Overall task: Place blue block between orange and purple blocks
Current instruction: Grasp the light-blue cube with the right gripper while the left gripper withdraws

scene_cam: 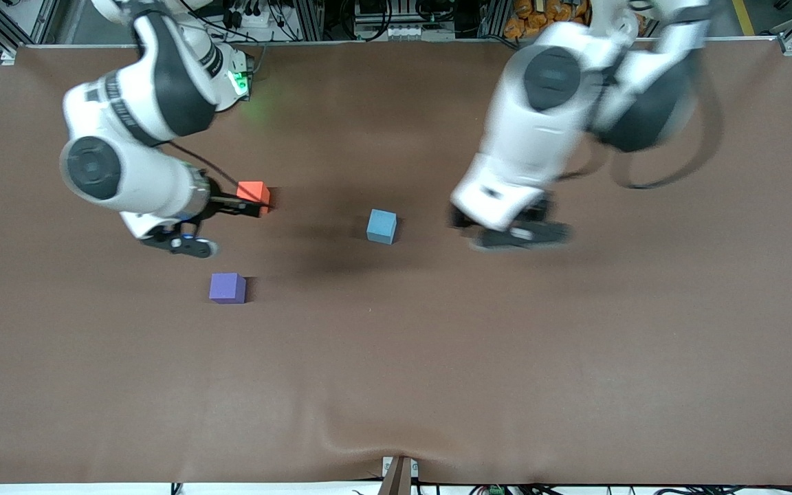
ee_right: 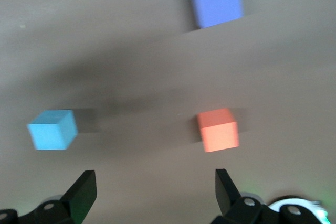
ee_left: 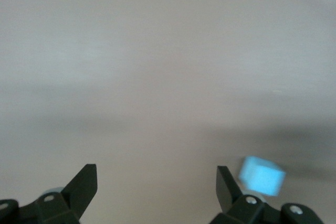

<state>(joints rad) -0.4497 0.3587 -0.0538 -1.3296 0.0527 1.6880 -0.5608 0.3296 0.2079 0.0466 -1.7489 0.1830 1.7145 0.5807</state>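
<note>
The light blue block [scene_cam: 381, 226] sits near the middle of the table. The orange block [scene_cam: 254, 194] and the purple block [scene_cam: 227, 287] lie toward the right arm's end, the purple one nearer the front camera. My right gripper [scene_cam: 221, 216] is open and empty, high above the table. Its wrist view shows the open gripper [ee_right: 155, 179] with the orange block [ee_right: 218, 129], the blue block [ee_right: 51, 129] and the purple block [ee_right: 216, 0] ahead of it. My left gripper [scene_cam: 506, 230] is open and empty over the table beside the blue block. Its wrist view shows the gripper [ee_left: 156, 174] with the blue block [ee_left: 262, 176] by one finger.
The brown table cover [scene_cam: 396, 371] is bare apart from the three blocks. Metal frame posts and cables run along the table's edge by the robots' bases.
</note>
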